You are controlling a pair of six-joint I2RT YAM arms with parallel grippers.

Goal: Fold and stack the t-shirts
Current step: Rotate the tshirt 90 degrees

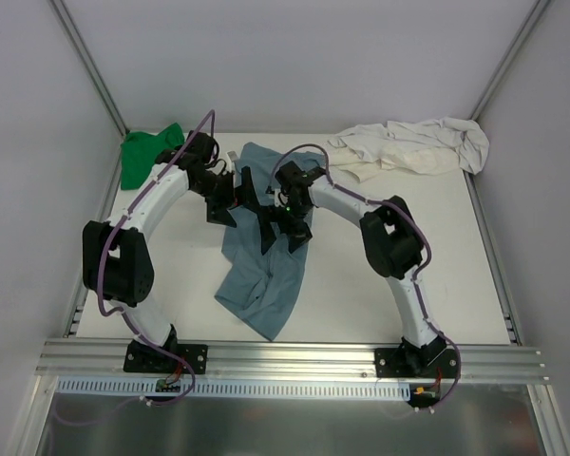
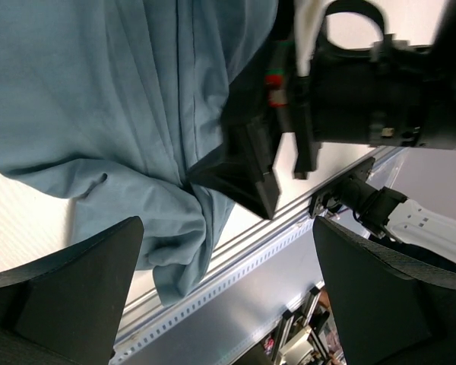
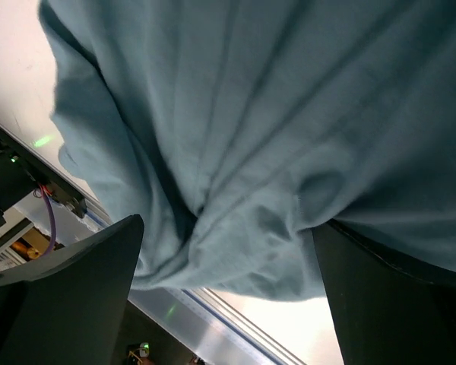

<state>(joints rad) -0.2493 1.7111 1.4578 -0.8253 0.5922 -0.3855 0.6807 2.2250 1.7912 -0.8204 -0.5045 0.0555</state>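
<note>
Near edge: the table (image 1: 361, 294) carries one blue shirt (image 1: 261, 285), rumpled in a long strip that runs from near the front rail almost to the far edge. It is not spread out and not folded.

Mid-table: both claws hang over the far half of the blue shirt.
- Left claw (image 2: 228, 300): fingers spread wide, nothing between them.
- Right claw (image 3: 228, 296): also wide, cloth beneath it but none gripped.

Step in hand, as I judge it: the first shirt is being taken up for flattening. The next move likely calls for each claw to pinch a separate edge or shoulder and draw the cloth apart.

Far edge: one green shirt (image 1: 147, 157) bunched in the left corner, one cream shirt (image 1: 413, 147) heaped on the right.

Count: three shirts, none folded, no stack begun. Two claws.
</note>
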